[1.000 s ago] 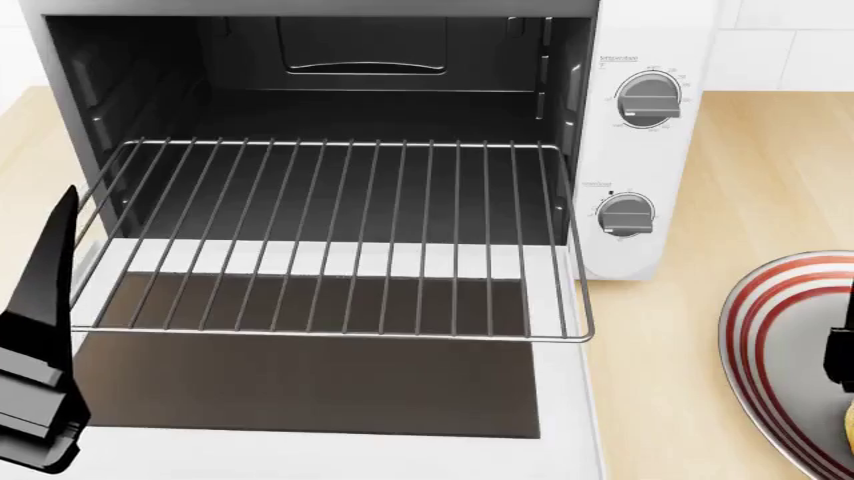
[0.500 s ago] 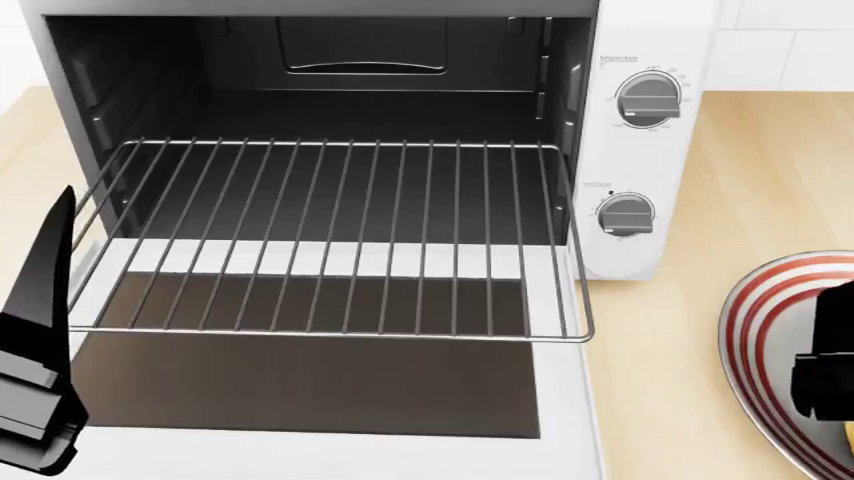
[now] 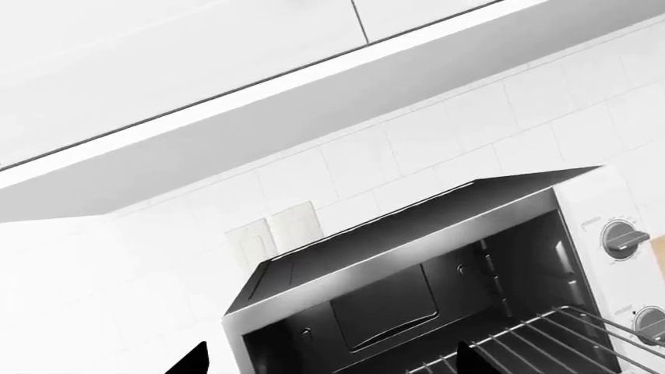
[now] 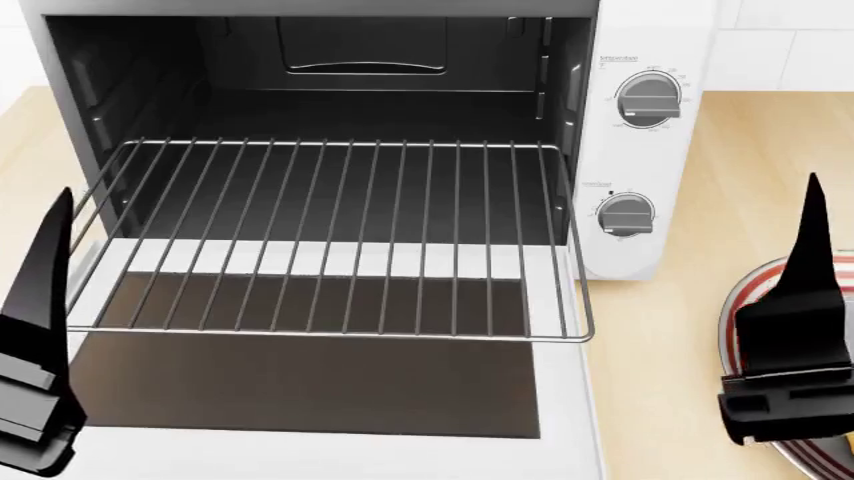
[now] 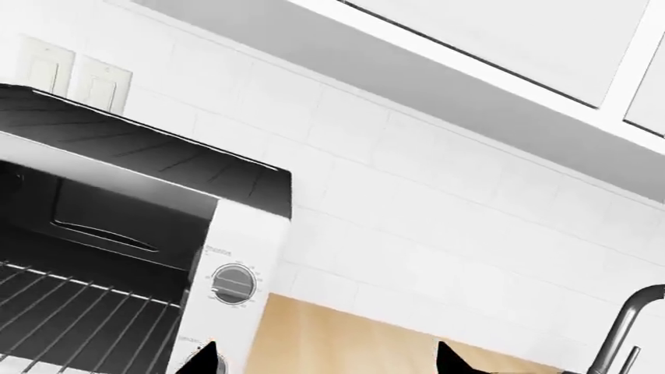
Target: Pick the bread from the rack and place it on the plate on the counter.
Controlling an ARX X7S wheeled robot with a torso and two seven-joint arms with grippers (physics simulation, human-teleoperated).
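1. One toaster oven (image 4: pixel 627 40), door (image 4: pixel 320 400) dropped open and lying flat toward the robot. Two dials on its white panel: upper dial (image 4: pixel 649 100), lower dial (image 4: pixel 625 215).
2. One rack (image 4: pixel 334 240), silver wire, pulled partway out of the oven. Nothing sits on its bars.
3. One plate (image 4: pixel 742 320), grey with red and white rings, on the worktop (image 4: pixel 747 170) right of the oven. Only its left rim shows; the rest is cut off by the frame edge or behind the right gripper.
4. Bread: only a yellow sliver visible, at the head view's right edge. Not on the rack, and its edge shows on the plate. It is near the right fingers and far from the left.
5. Left gripper (image 3: pixel 330 366): black, at the head view's lower left, beside the rack's front-left corner and apart from it. Left wrist view shows two finger tips set wide apart with nothing between them, so fingers apart.
6. Right gripper (image 5: pixel 327 360): black, at the head view's lower right, over the plate's left rim. Right wrist view shows two tips wide apart, gap empty, so fingers apart.
7. Wrist views: both cameras look up at the oven, white tiled wall (image 5: pixel 437 210) and upper cabinets. Two wall switches (image 5: pixel 73 74) behind the oven; one faucet (image 5: pixel 628 327) at the far right.
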